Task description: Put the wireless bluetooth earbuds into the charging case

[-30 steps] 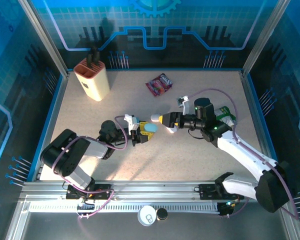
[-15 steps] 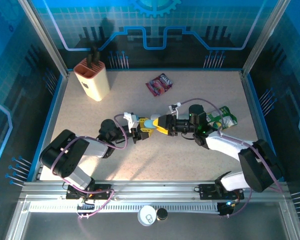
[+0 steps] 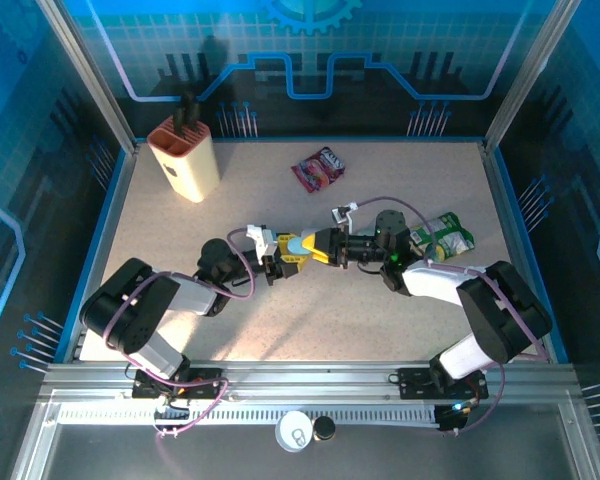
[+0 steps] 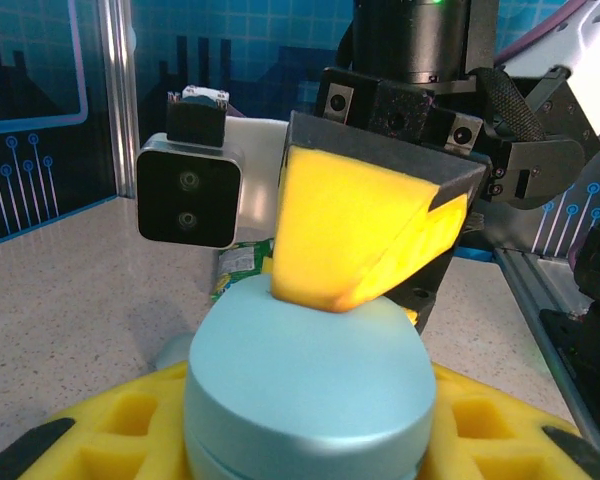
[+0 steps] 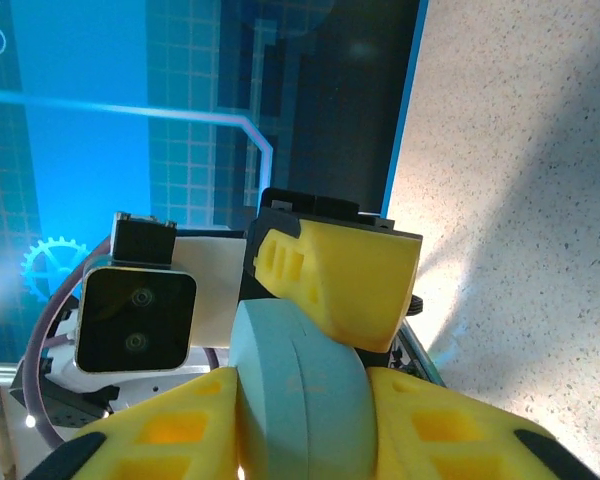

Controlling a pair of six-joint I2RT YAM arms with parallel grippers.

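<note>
surface: speckled beige table (image 3: 380,320) | walls: blue grid-printed panels (image 3: 310,50) | frame: aluminium posts (image 3: 88,75) | light: bright patch near front

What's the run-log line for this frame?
phase: two-arm grip mid-table | left gripper: shut on charging case | right gripper: shut on same case from opposite side | case: pale blue, closed

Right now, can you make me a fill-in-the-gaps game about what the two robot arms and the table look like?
Both the left tool and the right tool grip one pale ____ case.
The soft pads on the tools are ____.
The knife block stands in the far ____ corner of the table.
The crumpled green packet lies beside the ____ arm.
Missing words: blue, yellow, left, right.
</note>
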